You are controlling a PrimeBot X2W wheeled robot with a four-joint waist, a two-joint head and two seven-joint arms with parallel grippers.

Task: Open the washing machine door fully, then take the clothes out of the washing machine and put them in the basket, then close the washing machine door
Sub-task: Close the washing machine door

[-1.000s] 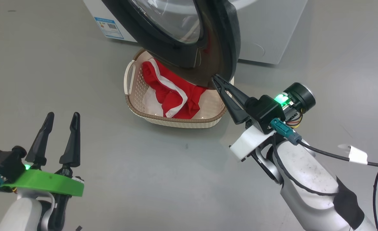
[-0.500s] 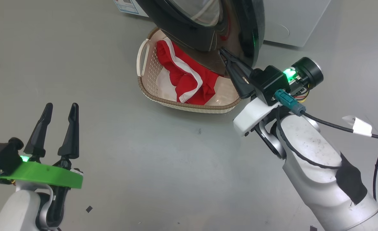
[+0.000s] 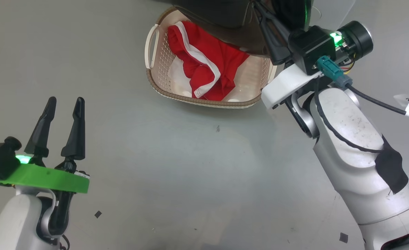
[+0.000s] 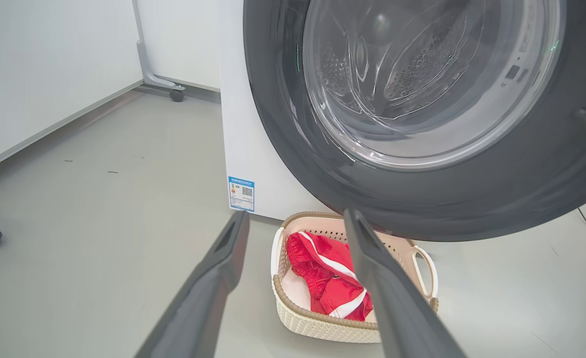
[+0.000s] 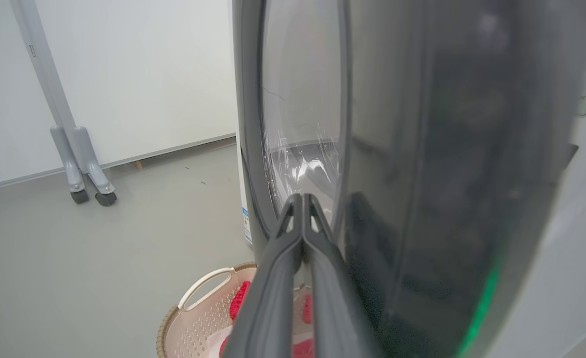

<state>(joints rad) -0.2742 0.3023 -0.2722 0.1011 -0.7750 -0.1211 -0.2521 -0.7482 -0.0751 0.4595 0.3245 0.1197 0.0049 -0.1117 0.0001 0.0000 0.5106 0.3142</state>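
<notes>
Nearest the head camera, the left gripper (image 3: 66, 100) is hovering well above the bare grey floor (image 3: 190, 173). Its two dark fingers are spread wide and gripping nothing, well apart from the work.

Farther out, the small cream perforated plastic basket with a brown woven-look rim (image 3: 197, 101) is sitting on the floor. The bright red garments with white trim (image 3: 207, 66) are lying bunched inside it, with a white piece (image 3: 176, 74) beneath them.

Just past the basket's right end, the right gripper (image 5: 301, 198) is holding its fingers pressed together, empty. Its tips are lying along the outer face of the large round door with a wide glossy black rim and clear glass window (image 4: 293, 164). They are probably touching it, though I cannot tell for sure.

The door is hanging over the basket's far side, between this gripper and the big white front-loading washing machine (image 4: 253, 149). The fingers' long axis is running nearly flat along the door's face, so the door is lying sideways from them, toward the machine.

With the clothes out, closing looks like the step in hand. The right arm is by far the nearer, and a sideways push on the rim should swing the door shut.
</notes>
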